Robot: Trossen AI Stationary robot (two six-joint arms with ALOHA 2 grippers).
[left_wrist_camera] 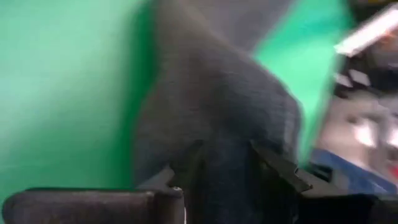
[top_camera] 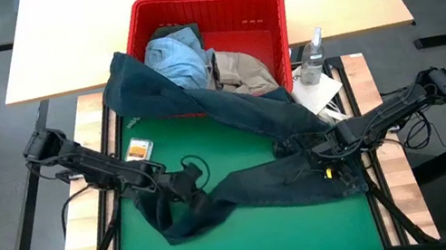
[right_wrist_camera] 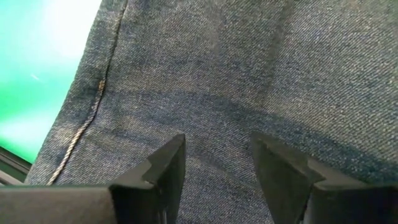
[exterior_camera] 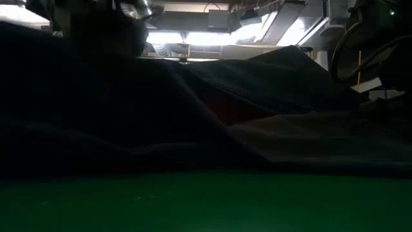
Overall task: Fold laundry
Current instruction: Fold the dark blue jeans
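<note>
Dark navy jeans [top_camera: 252,184] sprawl across the green mat [top_camera: 254,248]. One leg is draped up over the near rim of the red basket [top_camera: 267,7]. The other leg runs toward the table's left. My left gripper [top_camera: 185,183] is shut on that leg near its left end. My right gripper [top_camera: 329,161] stands open, pointing steeply down on the jeans' right part [right_wrist_camera: 205,74]. Light blue denim [top_camera: 174,58] and a beige piece [top_camera: 241,71] lie in the basket. In the low view the jeans [exterior_camera: 129,116] span the middle of the picture. My left gripper pinches a bunched fold of the jeans' leg [left_wrist_camera: 217,155] between its two fingers, coming slanting down from the table's left. The leg lies on the mat around the hold. I cannot tell whether my right gripper's fingertips [right_wrist_camera: 171,158] touch the denim beneath them.
A clear spray bottle [top_camera: 314,58] and a white sheet [top_camera: 319,94] sit right of the basket. A small card-like object [top_camera: 139,148] lies on the mat's far left. A pale tabletop [top_camera: 79,40] lies beyond the basket. Bare mat shows along the near edge.
</note>
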